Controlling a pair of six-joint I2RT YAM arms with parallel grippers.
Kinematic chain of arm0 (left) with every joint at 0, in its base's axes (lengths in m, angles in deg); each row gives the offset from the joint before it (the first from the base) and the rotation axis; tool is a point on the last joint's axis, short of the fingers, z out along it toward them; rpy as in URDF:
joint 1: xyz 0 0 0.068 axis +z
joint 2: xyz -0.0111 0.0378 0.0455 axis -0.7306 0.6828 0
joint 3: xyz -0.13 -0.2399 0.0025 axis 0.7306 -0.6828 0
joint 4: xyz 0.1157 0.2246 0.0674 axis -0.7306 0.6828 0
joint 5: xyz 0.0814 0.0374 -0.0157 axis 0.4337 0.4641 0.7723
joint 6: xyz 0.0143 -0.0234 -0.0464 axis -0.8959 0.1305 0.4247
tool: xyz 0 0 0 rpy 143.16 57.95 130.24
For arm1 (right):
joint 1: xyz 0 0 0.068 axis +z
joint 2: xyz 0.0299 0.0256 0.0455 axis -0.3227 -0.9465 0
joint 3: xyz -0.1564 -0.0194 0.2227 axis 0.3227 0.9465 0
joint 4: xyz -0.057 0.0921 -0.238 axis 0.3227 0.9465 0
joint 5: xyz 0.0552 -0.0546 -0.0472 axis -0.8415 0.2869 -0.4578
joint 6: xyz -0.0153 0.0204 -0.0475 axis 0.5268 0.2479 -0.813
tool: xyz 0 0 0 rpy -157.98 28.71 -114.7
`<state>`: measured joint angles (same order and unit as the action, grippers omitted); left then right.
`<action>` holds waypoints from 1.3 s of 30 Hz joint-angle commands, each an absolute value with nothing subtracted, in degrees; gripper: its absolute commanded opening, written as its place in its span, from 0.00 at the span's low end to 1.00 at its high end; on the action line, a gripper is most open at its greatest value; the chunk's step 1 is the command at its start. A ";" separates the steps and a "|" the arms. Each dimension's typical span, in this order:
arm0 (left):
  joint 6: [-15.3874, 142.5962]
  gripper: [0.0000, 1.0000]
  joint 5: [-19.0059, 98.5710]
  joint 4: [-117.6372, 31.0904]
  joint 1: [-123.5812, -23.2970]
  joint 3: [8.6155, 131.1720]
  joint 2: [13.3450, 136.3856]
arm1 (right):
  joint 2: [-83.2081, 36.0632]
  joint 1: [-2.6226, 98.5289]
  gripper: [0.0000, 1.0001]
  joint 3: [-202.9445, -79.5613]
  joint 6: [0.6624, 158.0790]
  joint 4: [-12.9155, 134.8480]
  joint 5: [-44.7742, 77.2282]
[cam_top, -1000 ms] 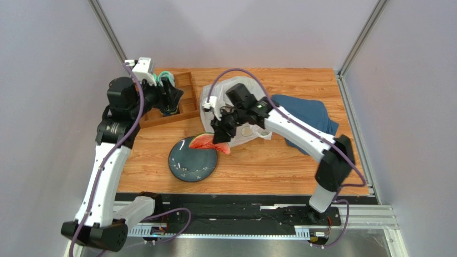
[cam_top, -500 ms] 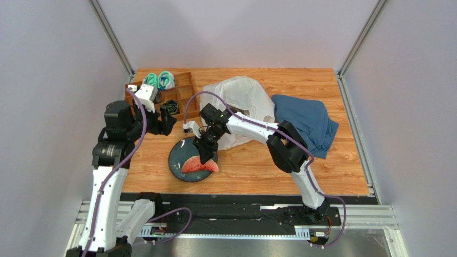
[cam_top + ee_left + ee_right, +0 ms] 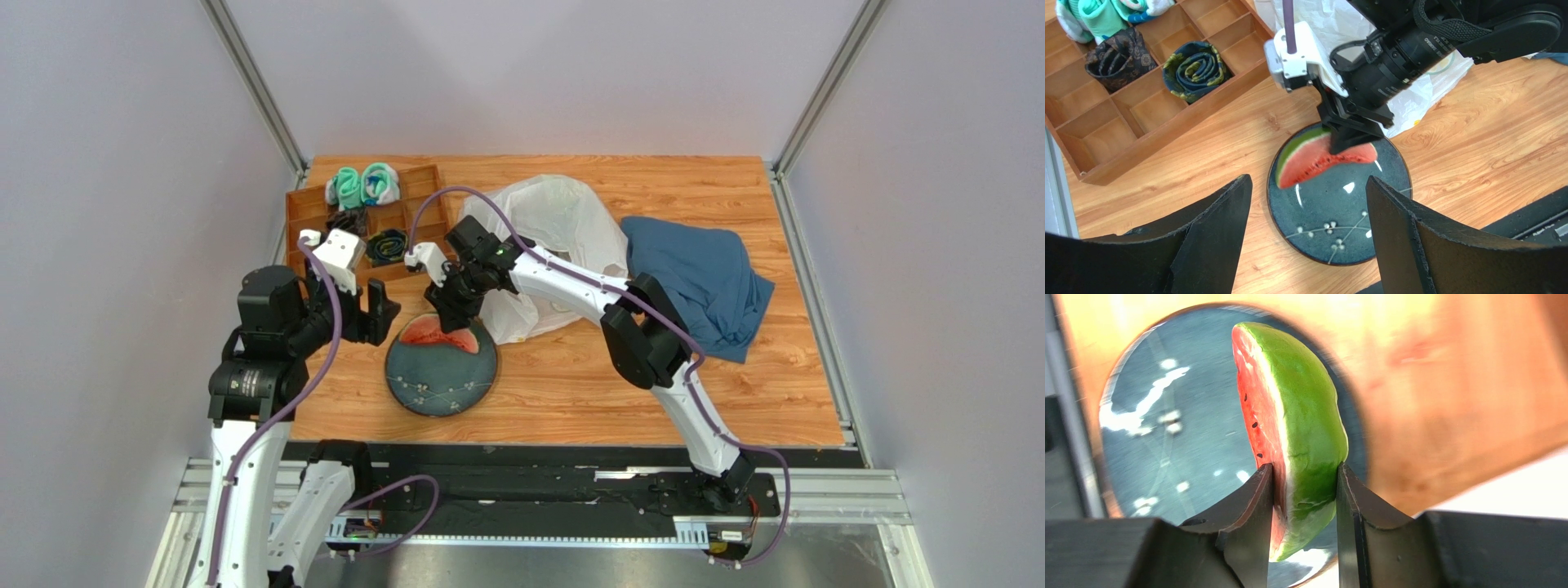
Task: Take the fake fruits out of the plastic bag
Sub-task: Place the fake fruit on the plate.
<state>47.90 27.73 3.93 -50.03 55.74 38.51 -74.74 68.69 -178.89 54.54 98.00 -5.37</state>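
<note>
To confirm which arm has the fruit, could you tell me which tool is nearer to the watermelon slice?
Right. The right tool grips the watermelon slice over the plate; the left tool hangs open beside the plate's left edge, clear of the slice.

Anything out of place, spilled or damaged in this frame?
Nothing stands out. The right hand holds the red plastic watermelon slice over the dark blue round plate, beside the crumpled white plastic bag.

No legible text or labels

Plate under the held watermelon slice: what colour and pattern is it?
Dark teal-blue plate with small white blossom-and-branch markings; it shows best in the left wrist view.
</note>
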 commanded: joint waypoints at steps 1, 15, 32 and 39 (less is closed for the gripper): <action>48.24 0.77 26.16 1.81 -49.58 56.17 39.97 | -76.87 68.48 0.09 -183.04 52.96 93.15 2.76; 48.07 0.76 25.63 0.31 -49.40 55.56 40.50 | -75.47 69.36 0.14 -179.18 49.79 93.15 4.53; 48.86 0.75 25.63 -1.27 -49.05 54.06 39.80 | -69.05 70.86 0.18 -169.42 42.05 91.22 6.90; 49.91 0.76 25.46 -1.18 -48.96 54.68 40.33 | -67.31 70.60 0.76 -170.12 46.97 89.73 13.58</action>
<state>48.87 26.07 0.89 -49.42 54.08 40.26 -70.39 71.08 -170.43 45.79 90.61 7.68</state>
